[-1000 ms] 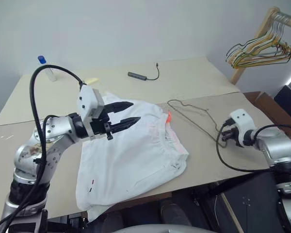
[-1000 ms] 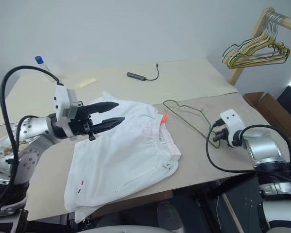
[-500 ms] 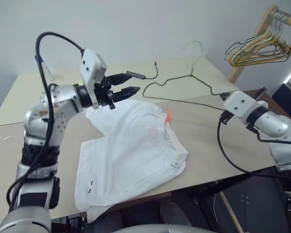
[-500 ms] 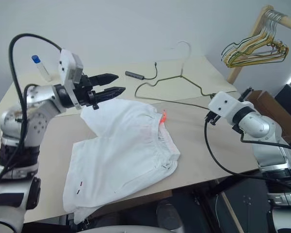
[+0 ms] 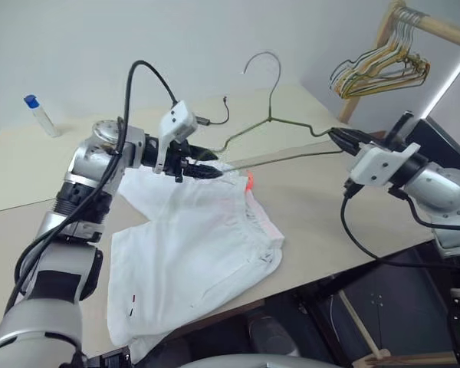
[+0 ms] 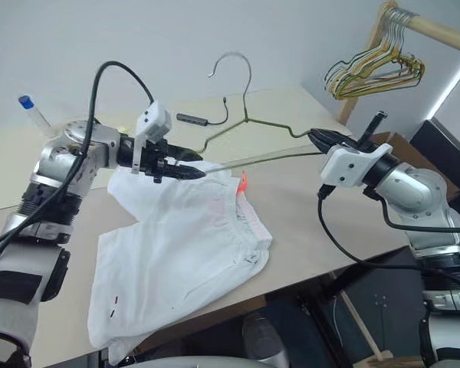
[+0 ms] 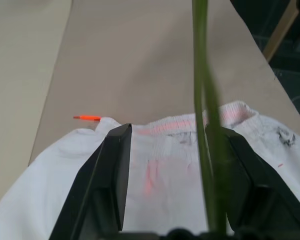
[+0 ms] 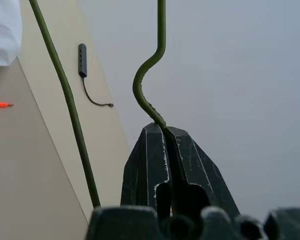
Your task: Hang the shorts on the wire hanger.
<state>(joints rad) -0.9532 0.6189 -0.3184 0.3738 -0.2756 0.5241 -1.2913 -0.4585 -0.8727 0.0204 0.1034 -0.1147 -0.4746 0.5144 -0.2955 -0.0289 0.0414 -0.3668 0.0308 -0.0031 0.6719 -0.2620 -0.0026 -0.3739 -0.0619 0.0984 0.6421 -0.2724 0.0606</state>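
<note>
- Left eye view, nearest edge first: the shorts point(image 5: 192, 253) lie flat on the beige table point(image 5: 314, 207), from the lower left of the frame up to the middle, with one leg end reaching the table's front edge at the bottom.
- A small red-orange tag point(image 5: 250, 181) sticks out at the waistband, near the centre of the frame.
- My left gripper point(image 5: 205, 173) sits left of centre, just over the upper edge of the shorts; in my left wrist view its fingers point(image 7: 110, 170) stand apart with white cloth between them, and the hanger's wire crosses in front of one. I cannot tell whether they touch the cloth.
- My right gripper point(image 5: 339, 138), at the right of the frame, is pinched tight on one end of the wire hanger point(image 5: 276, 123), which is held up off the table, hook uppermost near the top centre.
- Bare table lies right of the shorts, below the hanger.
- Farther back, a black cable with a grey adapter point(image 6: 193, 119) lies on the table, and a small bottle with a blue cap point(image 5: 40, 115) stands at the upper left.
- At the upper right a wooden rail point(image 5: 437, 27) carries a bunch of hangers point(image 5: 379, 69) against the pale wall.
</note>
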